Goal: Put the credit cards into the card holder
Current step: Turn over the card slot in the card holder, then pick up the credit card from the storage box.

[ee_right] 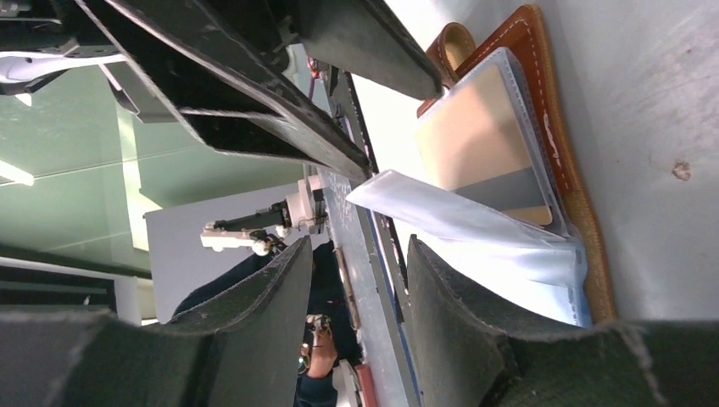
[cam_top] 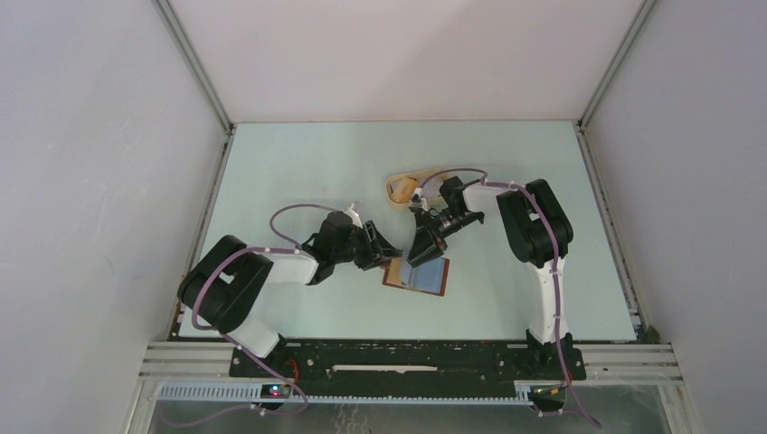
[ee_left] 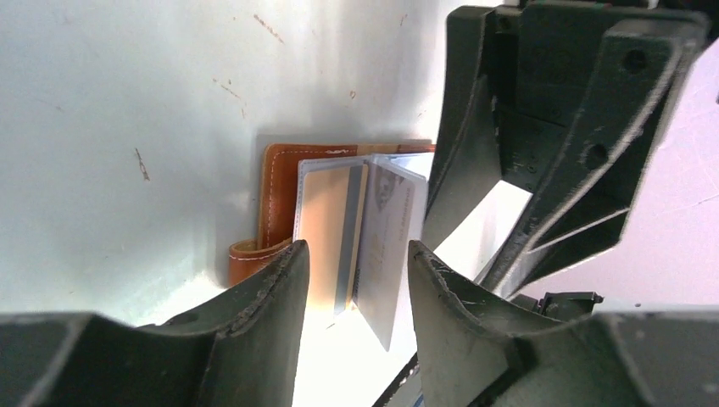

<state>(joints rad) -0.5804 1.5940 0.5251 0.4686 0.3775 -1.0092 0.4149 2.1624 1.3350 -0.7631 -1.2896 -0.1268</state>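
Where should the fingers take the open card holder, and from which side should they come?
Probably the raised clear sleeve of the card holder, pinched across its free edge from above: it stands up thinly, while the leather cover lies flat.

Lab cell: white panels (cam_top: 398, 54), aluminium frame (cam_top: 196, 63)

Pale green worktop (cam_top: 298, 181), its surface flecked with small brown marks (ee_left: 140, 164). Two things lie directly on it. The reddish-brown card holder (cam_top: 425, 280) lies opened flat, a little right of centre and toward the near edge. The tan oval tray (cam_top: 401, 189) lies apart from it, farther back, near the middle of the worktop.
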